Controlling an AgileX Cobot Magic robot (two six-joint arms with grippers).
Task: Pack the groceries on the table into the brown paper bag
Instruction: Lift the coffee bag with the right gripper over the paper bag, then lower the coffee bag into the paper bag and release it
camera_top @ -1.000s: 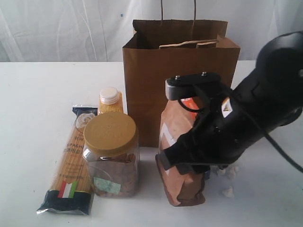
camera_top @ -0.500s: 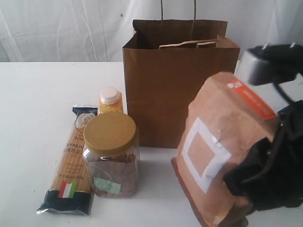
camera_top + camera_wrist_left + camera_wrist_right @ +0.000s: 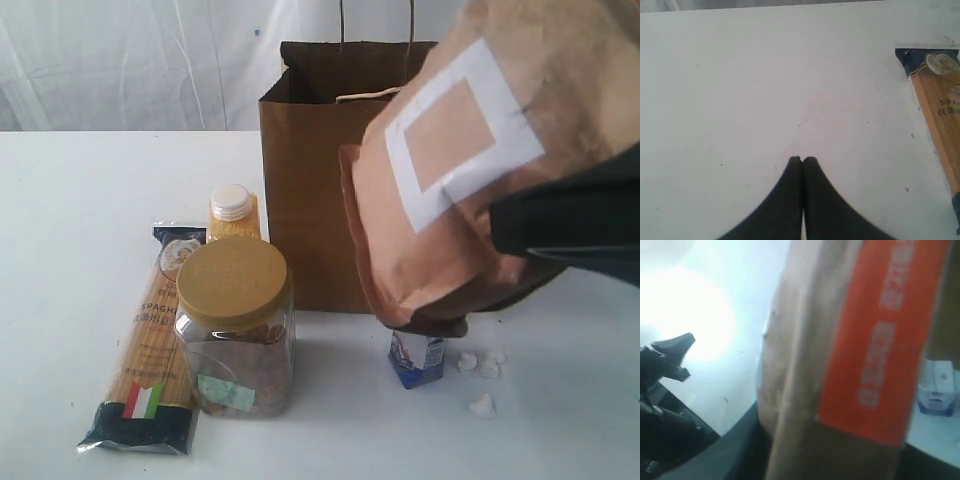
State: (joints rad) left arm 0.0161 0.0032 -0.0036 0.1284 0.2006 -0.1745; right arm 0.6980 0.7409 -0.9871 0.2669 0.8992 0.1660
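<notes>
My right gripper [image 3: 545, 240] is shut on the brown pouch [image 3: 470, 160], held tilted in the air in front of the brown paper bag [image 3: 310, 200]. The wrist view shows the pouch's orange label [image 3: 885, 325] between the dark jaws. On the table [image 3: 70, 250] at the left lie the spaghetti packet [image 3: 145, 350], the gold-lidded jar [image 3: 236, 325] and, behind it, the yellow-grain bottle [image 3: 232, 212]. A small white-blue carton [image 3: 417, 358] stands below the pouch. My left gripper [image 3: 802, 160] is shut and empty over bare tabletop, with the spaghetti packet [image 3: 940, 105] off to one side.
A few small white crumpled bits [image 3: 482, 372] lie on the table to the right of the carton. A white curtain [image 3: 130, 60] hangs behind the table. The bag's paper handles [image 3: 375, 25] stick up at the back.
My right gripper has lifted the brown pouch off the table and swung it up and rightward, tilting it. The small carton behind it is now uncovered. The left gripper has not moved.
</notes>
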